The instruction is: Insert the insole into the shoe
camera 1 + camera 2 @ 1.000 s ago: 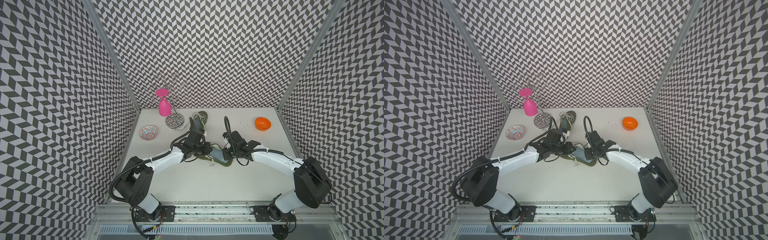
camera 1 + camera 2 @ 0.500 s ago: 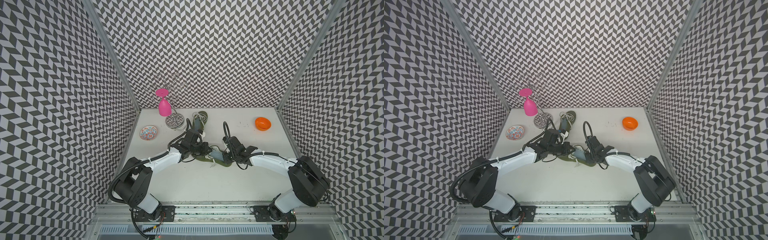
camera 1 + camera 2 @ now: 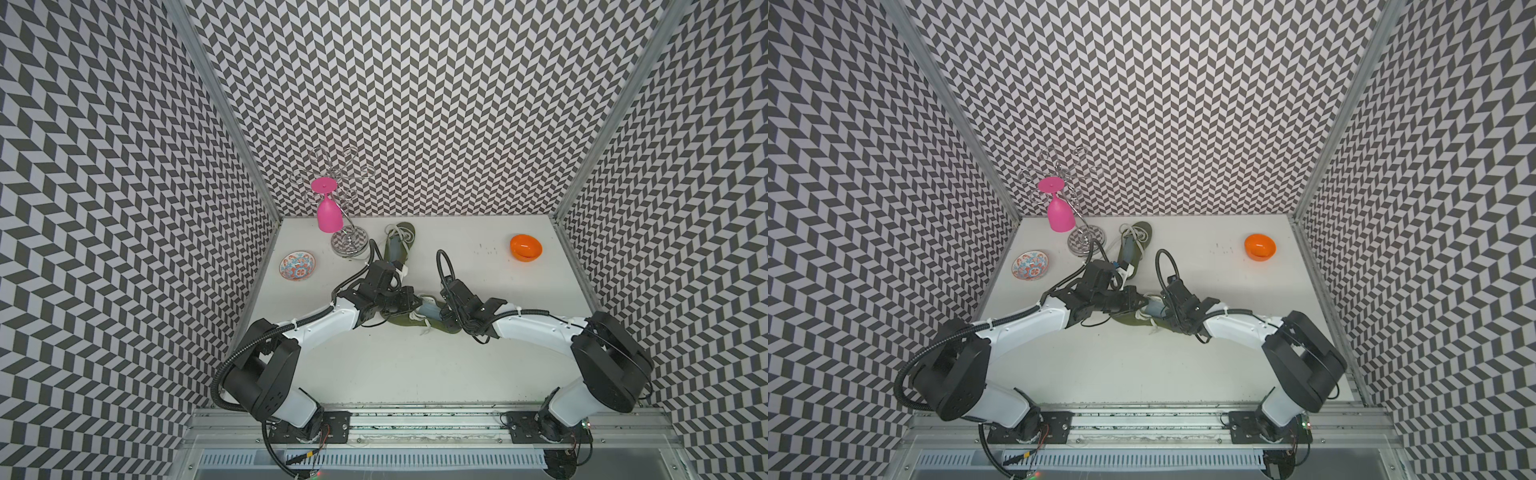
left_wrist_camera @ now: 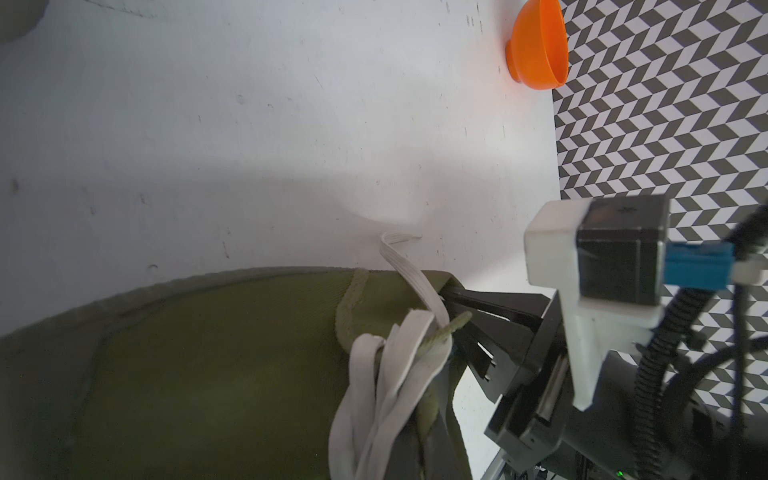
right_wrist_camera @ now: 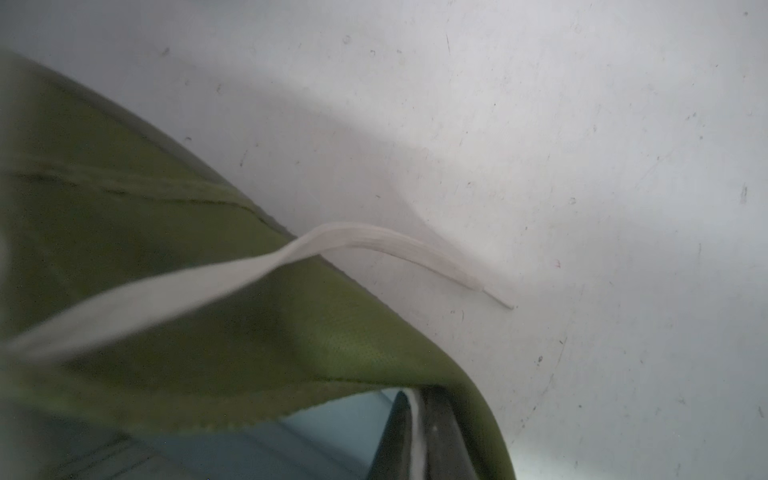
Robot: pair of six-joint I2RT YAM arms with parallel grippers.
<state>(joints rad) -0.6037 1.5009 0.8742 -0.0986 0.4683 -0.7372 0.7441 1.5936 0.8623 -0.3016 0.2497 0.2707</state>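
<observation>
Between the two grippers lies the shoe [image 3: 397, 329], toe end against the closed left gripper [image 3: 410, 304]. The right gripper [image 3: 441, 321], jaws nearly together, pinches the insole [image 5: 316, 440] inside the shoe's opening. Seating seems nearly done; next, likely let go and press the heel flat.

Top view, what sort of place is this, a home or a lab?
Most likely a robot test cell, not a home: chevron-patterned walls box in a white table, and the left arm and right arm are bolted to a metal rail at its front.
</observation>
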